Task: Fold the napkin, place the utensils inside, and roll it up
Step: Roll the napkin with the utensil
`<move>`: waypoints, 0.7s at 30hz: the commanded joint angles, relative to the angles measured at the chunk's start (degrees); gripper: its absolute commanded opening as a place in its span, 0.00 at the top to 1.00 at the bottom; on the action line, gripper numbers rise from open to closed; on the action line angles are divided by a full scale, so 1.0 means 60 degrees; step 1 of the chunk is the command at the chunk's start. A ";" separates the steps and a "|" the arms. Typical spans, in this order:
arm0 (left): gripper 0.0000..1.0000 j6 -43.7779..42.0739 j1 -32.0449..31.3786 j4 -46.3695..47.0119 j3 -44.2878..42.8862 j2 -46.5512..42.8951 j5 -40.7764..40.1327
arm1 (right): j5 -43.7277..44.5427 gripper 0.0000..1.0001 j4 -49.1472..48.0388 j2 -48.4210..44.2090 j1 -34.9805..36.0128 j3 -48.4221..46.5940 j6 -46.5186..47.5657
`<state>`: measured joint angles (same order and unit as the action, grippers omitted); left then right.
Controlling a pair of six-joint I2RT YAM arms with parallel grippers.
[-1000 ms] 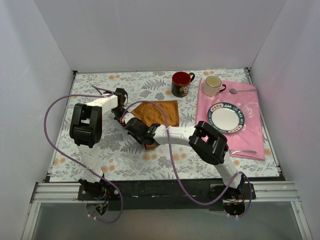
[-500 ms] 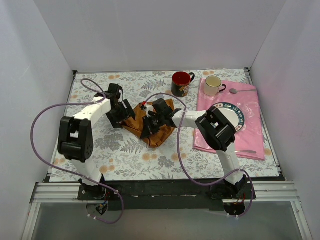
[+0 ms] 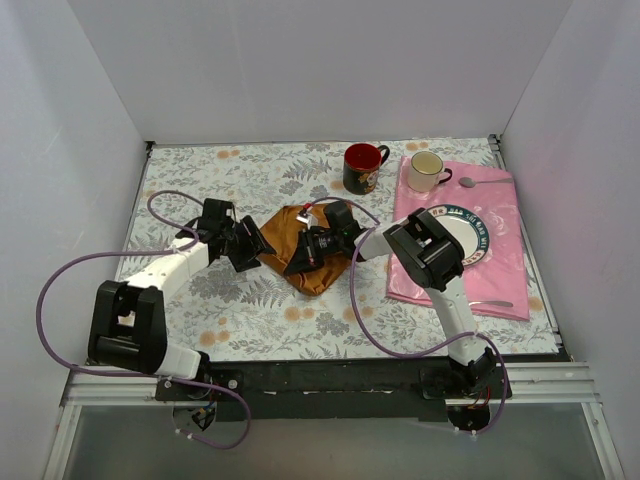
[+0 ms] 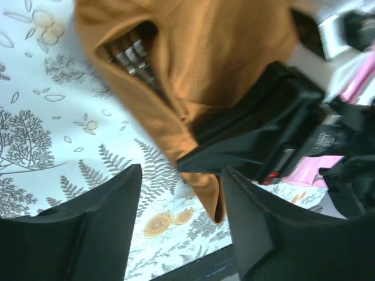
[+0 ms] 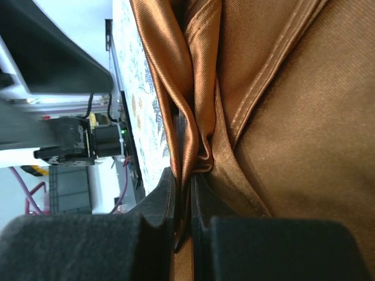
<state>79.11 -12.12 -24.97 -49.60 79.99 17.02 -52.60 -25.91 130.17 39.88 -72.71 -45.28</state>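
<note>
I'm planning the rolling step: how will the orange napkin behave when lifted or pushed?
Probably floppy: the napkin bunches into soft folds where the right claw pinches it. Its satiny sheen suggests it may slip. The forks peeking from a loose fold could slide out if it tilts.

A fixed camera above and behind the arms looks down on the whole desk (image 3: 250, 300), while the left wrist camera peers closely past the left pincer (image 4: 181, 175) at the napkin (image 4: 234, 52), and the right wrist camera, seemingly almost touching that same napkin, also shows the other gripper and the tablecloth.
</note>
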 commanded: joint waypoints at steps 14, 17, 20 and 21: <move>1.00 0.3366 -0.0046 0.6414 0.3095 -0.0017 0.0869 | 0.0270 0.99 -0.0471 0.0219 -0.0201 0.0252 -0.0950; 1.00 0.3543 -0.0060 0.7558 0.3506 0.0421 0.0841 | 0.0285 0.99 -0.0442 0.0161 -0.0187 0.0282 -0.0964; 1.00 0.3485 -0.0046 0.8466 0.3770 0.0803 0.0768 | 0.0329 0.99 -0.0296 0.0102 -0.0201 0.0282 -0.0891; 1.00 0.3427 -0.0060 0.8802 0.3828 0.0906 0.0710 | 0.0329 0.99 -0.0267 0.0073 -0.0187 0.0267 -0.0877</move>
<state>99.15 -12.19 16.73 -28.32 83.68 21.34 -52.69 -30.20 130.78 39.11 -71.72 -49.39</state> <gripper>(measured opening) 0.009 0.102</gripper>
